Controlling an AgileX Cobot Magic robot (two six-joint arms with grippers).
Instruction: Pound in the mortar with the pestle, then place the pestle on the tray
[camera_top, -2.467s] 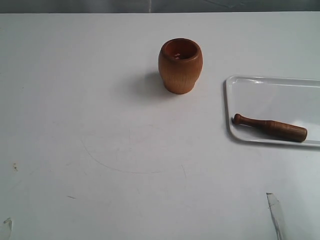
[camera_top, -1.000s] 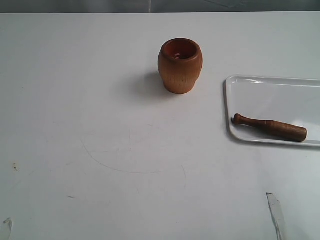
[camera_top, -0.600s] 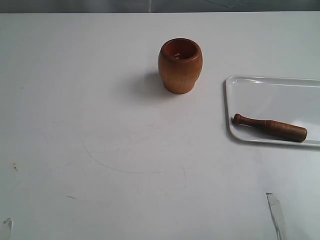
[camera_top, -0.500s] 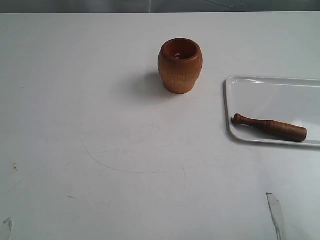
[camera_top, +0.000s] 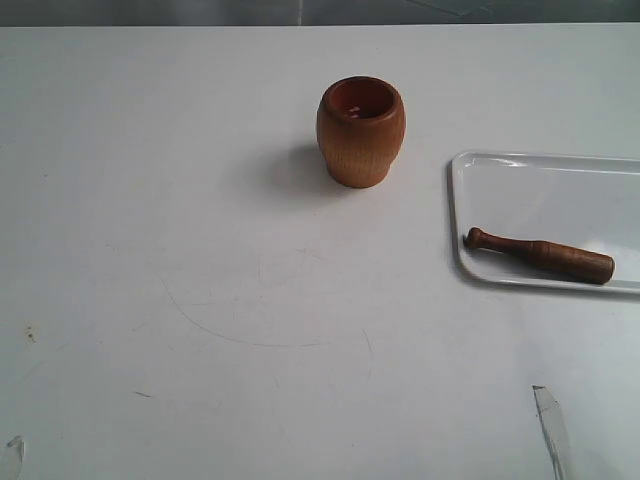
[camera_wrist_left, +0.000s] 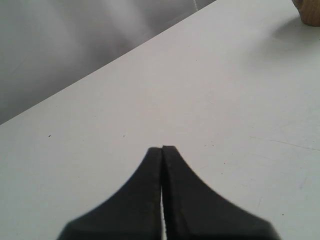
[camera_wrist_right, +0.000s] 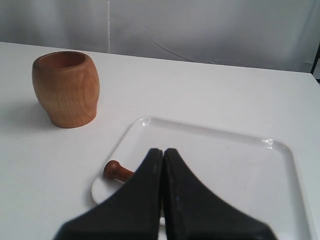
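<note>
The orange-brown mortar (camera_top: 361, 131) stands upright on the white table, mouth up; the right wrist view shows the mortar (camera_wrist_right: 66, 88) too. The dark pestle (camera_top: 540, 255) lies flat inside the white tray (camera_top: 520, 190) near its front rim, knob end toward the mortar. In the right wrist view only the pestle's knob (camera_wrist_right: 114, 170) shows on the tray (camera_wrist_right: 215, 150), the rest hidden behind my right gripper (camera_wrist_right: 163, 150), which is shut with nothing in it. My left gripper (camera_wrist_left: 162, 148) is shut and holds nothing, over bare table; a corner of the mortar (camera_wrist_left: 309, 12) shows far off.
Both grippers are out of the exterior view; the slim pale slivers at the bottom are tape-like strips on the table. The table (camera_top: 200, 250) carries faint curved scuff marks. A grey backdrop lies beyond the far table edge.
</note>
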